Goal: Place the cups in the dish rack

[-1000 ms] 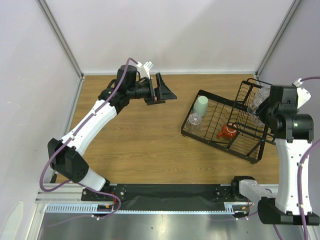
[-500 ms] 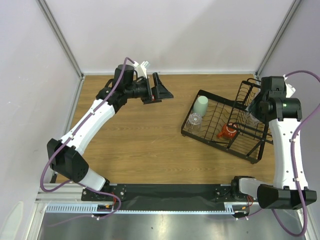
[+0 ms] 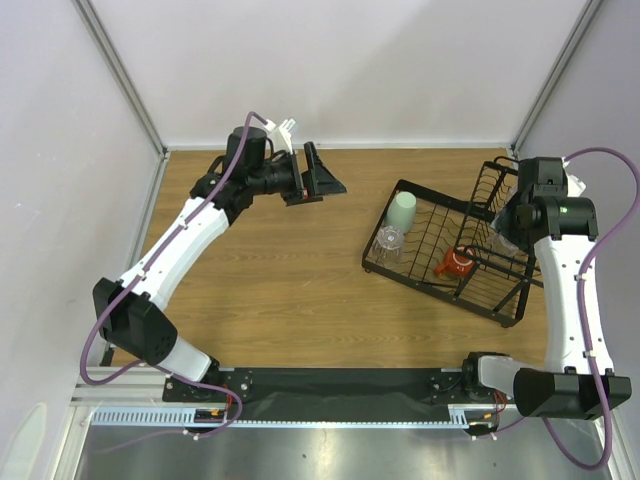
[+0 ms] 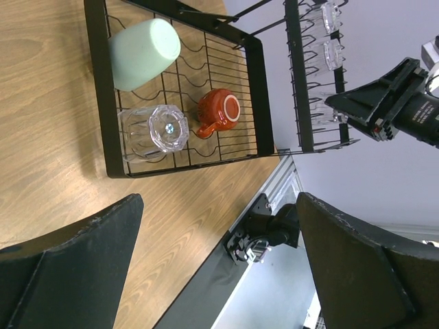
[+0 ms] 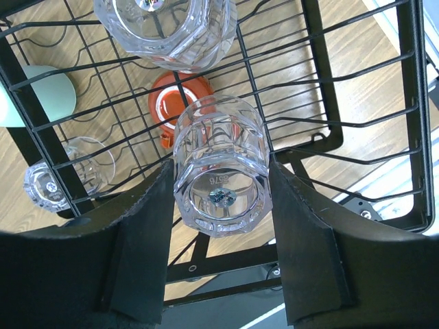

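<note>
**Entry: rack loading, one moment.**

**L gripper**: hovers over the far part of the desk, left of centre and well apart from the dish rack. Fingers are spread wide w/ nothing betw. them. The left wrist cam looks across at the rack.

**Rack:** on the right half of the desk, skewed to the desk edges. The taller basket section is toward the far right corner, close to the right edge. The low tray part reaches toward desk centre.

**Tray contents:**
- Mint cup sits in the tray corner nearest the far edge.
- Clear tumbler is just beside it on the near side, base up (moulded base shows plainly in the left wrist cam).
- Orange-red mug is further right, near the wires dividing tray from basket section, bottom showing.
- All three are apart from both grippers.

**R gripper**: down in the basket section. Both fingers are pressed on opposite sides of a held tumbler, no gap visible. The tumbler's base faces the right wrist cam and its mouth points away. Can't tell whether it rests on the wires or hangs free.

**Also in the basket section:** a second basket tumbler, just beyond the held one, at the top of the right wrist view. Mug and mint cup show through the wires behind.
</note>
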Controlling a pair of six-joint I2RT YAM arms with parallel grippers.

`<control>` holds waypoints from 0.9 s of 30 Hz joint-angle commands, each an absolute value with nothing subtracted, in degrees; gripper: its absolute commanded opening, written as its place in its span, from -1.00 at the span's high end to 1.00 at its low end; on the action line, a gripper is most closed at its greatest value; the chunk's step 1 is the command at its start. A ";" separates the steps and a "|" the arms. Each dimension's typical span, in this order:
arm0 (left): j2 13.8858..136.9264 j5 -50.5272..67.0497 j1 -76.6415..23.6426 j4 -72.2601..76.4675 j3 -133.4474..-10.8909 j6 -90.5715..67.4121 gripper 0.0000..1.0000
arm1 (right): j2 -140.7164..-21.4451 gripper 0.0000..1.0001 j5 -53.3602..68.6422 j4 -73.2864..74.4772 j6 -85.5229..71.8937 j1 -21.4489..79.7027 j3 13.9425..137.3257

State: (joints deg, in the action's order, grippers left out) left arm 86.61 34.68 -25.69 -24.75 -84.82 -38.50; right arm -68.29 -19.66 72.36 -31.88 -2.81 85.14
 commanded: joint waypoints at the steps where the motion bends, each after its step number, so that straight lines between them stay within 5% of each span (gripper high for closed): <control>1: 85.96 35.33 -25.22 -23.73 -87.98 -38.50 -0.99 | -67.67 0.62 -20.57 71.10 -30.50 -3.25 85.08; 7: 85.96 35.24 -25.22 -23.64 -88.15 -38.76 -0.99 | -67.76 0.11 -20.39 70.75 -29.62 -3.34 85.17; 8: 85.96 35.33 -25.22 -23.64 -88.15 -38.85 -0.99 | -67.76 -0.13 -20.22 70.66 -29.18 -3.43 85.34; 11: 85.78 35.16 -25.31 -23.73 -88.15 -38.94 -0.99 | -67.59 -0.41 -20.13 70.58 -28.39 -3.51 85.52; 17: 86.13 34.63 -25.93 -26.62 -89.91 -37.54 -0.99 | -67.24 -0.83 -19.87 70.75 -27.42 -3.52 86.22; 27: 82.71 32.17 -28.65 -29.53 -89.65 -37.00 -0.99 | -65.66 -0.99 -15.30 72.07 -26.81 -2.55 92.28</control>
State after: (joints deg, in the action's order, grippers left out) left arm 86.50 33.67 -27.73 -28.36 -88.01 -38.39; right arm -67.75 -17.04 72.23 -28.18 -3.09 88.33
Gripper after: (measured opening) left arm 0.996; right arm 0.993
